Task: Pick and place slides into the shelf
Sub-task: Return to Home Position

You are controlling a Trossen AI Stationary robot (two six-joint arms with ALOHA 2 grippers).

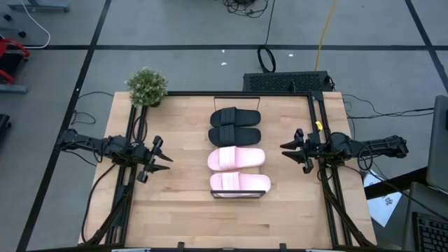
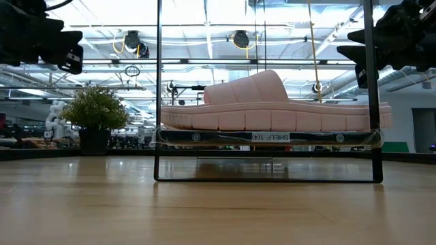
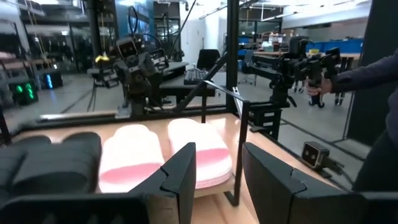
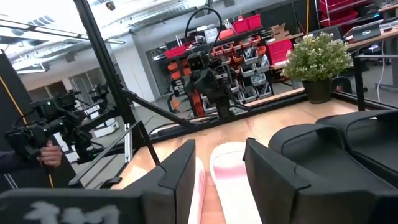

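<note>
Two black slides [image 1: 234, 127] and two pale pink slides [image 1: 238, 171] lie side by side in a row, soles down, on the light-wood shelf, whose dark end frame [image 1: 237, 197] shows at the near end. In the low view a pink slide [image 2: 272, 109] rests on the shelf board [image 2: 269, 137], raised above the table. My left gripper [image 1: 165, 158] hovers open to the left of the row, above the table. My right gripper [image 1: 285, 147] hovers open to the right of it. The wrist views show the pink slides [image 3: 168, 155] and the black slides [image 4: 336, 155] ahead of the open fingers.
A potted plant [image 1: 146, 87] stands at the table's far left corner. Dark frame rails [image 1: 325, 175] run along both sides of the table. A person's hand [image 3: 323, 84] holds a device beyond the table. Bare tabletop [image 1: 189, 224] lies near the front edge.
</note>
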